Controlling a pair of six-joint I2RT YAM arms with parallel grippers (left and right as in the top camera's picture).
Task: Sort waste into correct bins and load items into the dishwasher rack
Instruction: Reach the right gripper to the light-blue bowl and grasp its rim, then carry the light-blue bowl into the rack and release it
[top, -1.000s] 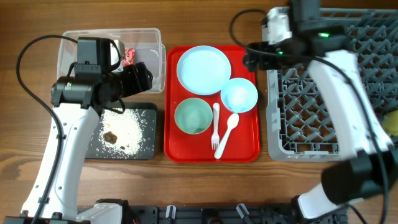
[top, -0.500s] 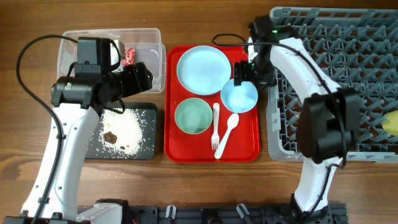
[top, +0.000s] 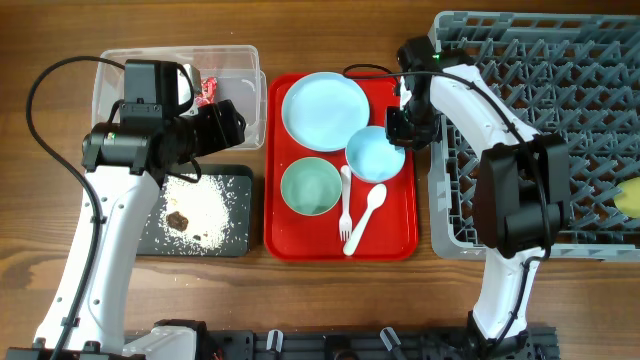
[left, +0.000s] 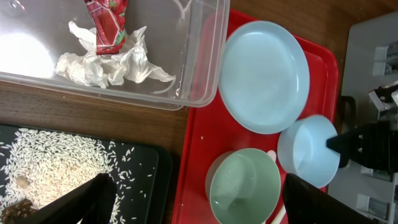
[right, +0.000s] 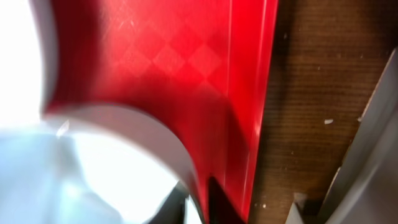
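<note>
Your right hand (top: 401, 130) looks drawn in narrow on the right rim of the light blue bowl (top: 374, 154). The wrist view shows the rim running between the fingers. The bowl sits on the red tray (top: 395, 238) in the middle of the tabletop, against the light blue plate (top: 322, 108) on its far side; you cannot tell whether it touches the plate or rides on its edge. Treat the bowl as light, stiff and smooth. It should lift easily, but a pinch on one rim lets it swing and slip, so take the wall deep between the fingers and keep it level. It looks empty. Just to its near side lie the white spoon (top: 369, 208) and white fork (top: 347, 208), with the pale green bowl (top: 311, 187) beside them, so lift straight up rather than dragging. Toward the right edge, the bowl must clear the tray's lip and then the wall and upright pegs of the dishwasher rack (top: 540, 130). Your left hand (top: 232, 122) hangs wide and empty between the clear tub (top: 160, 62) in the far left corner and the black tray (top: 235, 235) nearer you, well apart from this move.
</note>
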